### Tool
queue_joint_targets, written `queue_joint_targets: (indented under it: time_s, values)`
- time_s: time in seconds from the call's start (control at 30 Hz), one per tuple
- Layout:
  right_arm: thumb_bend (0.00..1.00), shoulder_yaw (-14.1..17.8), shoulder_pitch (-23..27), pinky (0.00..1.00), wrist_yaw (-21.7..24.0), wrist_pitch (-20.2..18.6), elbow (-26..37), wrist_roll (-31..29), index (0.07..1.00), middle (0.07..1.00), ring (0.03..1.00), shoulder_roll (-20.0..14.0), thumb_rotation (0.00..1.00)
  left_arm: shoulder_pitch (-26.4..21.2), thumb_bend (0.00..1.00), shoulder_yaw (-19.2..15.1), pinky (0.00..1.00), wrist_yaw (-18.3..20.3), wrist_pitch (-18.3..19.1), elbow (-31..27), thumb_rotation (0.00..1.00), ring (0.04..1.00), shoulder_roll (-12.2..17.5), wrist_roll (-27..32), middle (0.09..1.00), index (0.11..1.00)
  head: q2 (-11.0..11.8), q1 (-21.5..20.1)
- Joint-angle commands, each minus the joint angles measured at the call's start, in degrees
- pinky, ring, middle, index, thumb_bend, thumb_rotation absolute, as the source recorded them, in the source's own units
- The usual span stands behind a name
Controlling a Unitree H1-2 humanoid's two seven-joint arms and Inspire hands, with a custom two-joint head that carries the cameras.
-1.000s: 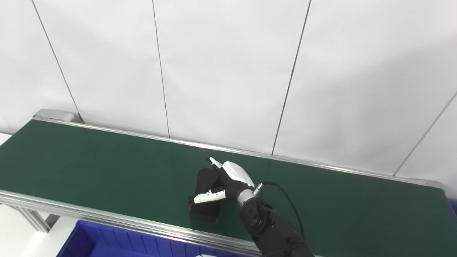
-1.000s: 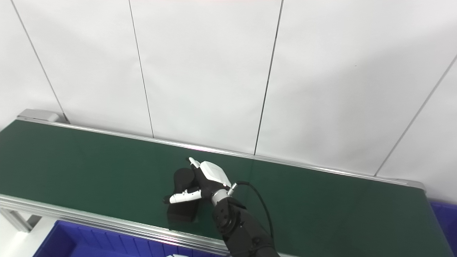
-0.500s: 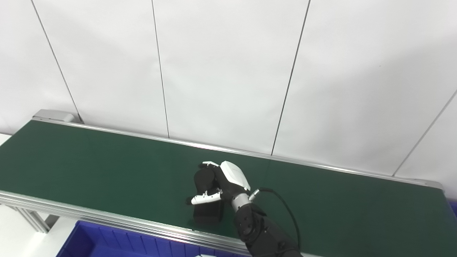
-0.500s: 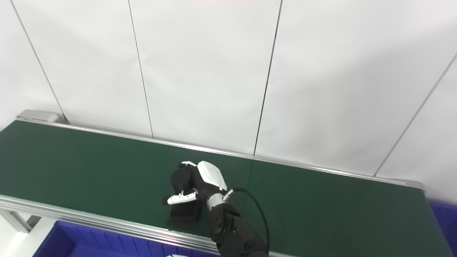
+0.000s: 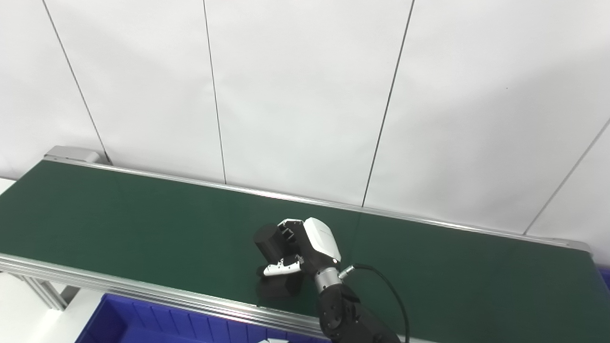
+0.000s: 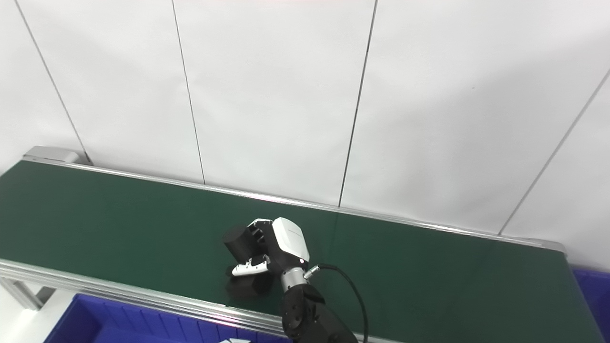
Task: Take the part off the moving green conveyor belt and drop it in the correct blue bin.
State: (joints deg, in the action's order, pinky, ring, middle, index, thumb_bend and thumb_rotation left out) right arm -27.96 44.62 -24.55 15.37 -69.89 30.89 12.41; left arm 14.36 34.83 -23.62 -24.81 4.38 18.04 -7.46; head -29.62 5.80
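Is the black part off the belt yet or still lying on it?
Not off yet: right hand holds the black part tilted, its base still on the belt.

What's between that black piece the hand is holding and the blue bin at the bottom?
Only bare green belt and its silver rail separate the black part, held by the right hand, from the blue bin; both views show this.

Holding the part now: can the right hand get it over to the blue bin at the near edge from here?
Probably yes. The right hand is closed on the black cylindrical part, tilted but still on the green belt. The blue bin sits just below the near rail, nothing between; only a strip of it shows.
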Motion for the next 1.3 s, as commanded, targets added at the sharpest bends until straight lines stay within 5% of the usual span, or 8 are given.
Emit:
queue_joint_targets:
  time_s: [0.0,0.17,0.27,0.47,0.7,0.9,1.27]
  values:
    - [0.5,0.4,1.0,0.33,-1.3,2.1,1.5,-0.1,0.561,0.488,0.371,0.6,0.0,-0.5,1.0,-0.4,0.52,-0.3,-2.1,-1.1,0.19,0.604,0.3,0.0,0.682,0.7,0.0,0.0]
    - [0.5,0.7,0.5,0.31,-3.3,2.9,3.0,0.3,0.559,0.486,0.366,0.2,0.0,-0.8,1.0,-0.6,0.52,-0.2,-2.1,-0.7,0.2,0.603,0.4,0.1,0.681,0.699,0.1,-0.2]
    - [0.51,1.3,0.1,0.27,-4.3,4.1,4.0,-0.1,0.533,0.436,0.441,0.1,0.0,-0.6,1.0,-1.2,0.52,0.8,-2.1,-0.8,0.19,0.606,0.2,1.1,0.684,0.699,0.0,-0.3]
    - [0.51,3.4,-2.5,0.25,-4.4,4.0,11.6,-0.9,0.521,0.44,0.446,-1.0,0.0,-0.4,1.0,-1.8,0.52,1.4,-2.1,-0.8,0.2,0.61,0.2,0.9,0.686,0.698,-0.2,-0.7]
    - [0.5,6.9,-8.7,0.25,-1.1,1.6,27.6,-2.9,0.553,0.462,0.354,-2.9,0.0,-0.1,1.0,-2.9,0.53,2.8,-2.1,-1.1,0.22,0.612,0.2,1.6,0.688,0.698,-0.9,-1.6]
    - [0.51,9.6,-13.7,0.36,2.6,-1.1,39.4,-4.2,0.546,0.511,0.394,-4.3,0.0,0.4,1.0,-4.0,0.53,3.8,-2.1,-2.0,0.22,0.619,0.1,1.9,0.691,0.7,-2.2,-2.4]
    - [0.51,12.5,-23.0,0.38,9.9,-5.1,55.7,-6.5,0.544,0.509,0.404,-6.6,0.0,1.7,0.97,-6.3,0.55,6.3,-2.1,-4.1,0.24,0.632,-0.3,2.4,0.703,0.715,-6.0,-3.2]
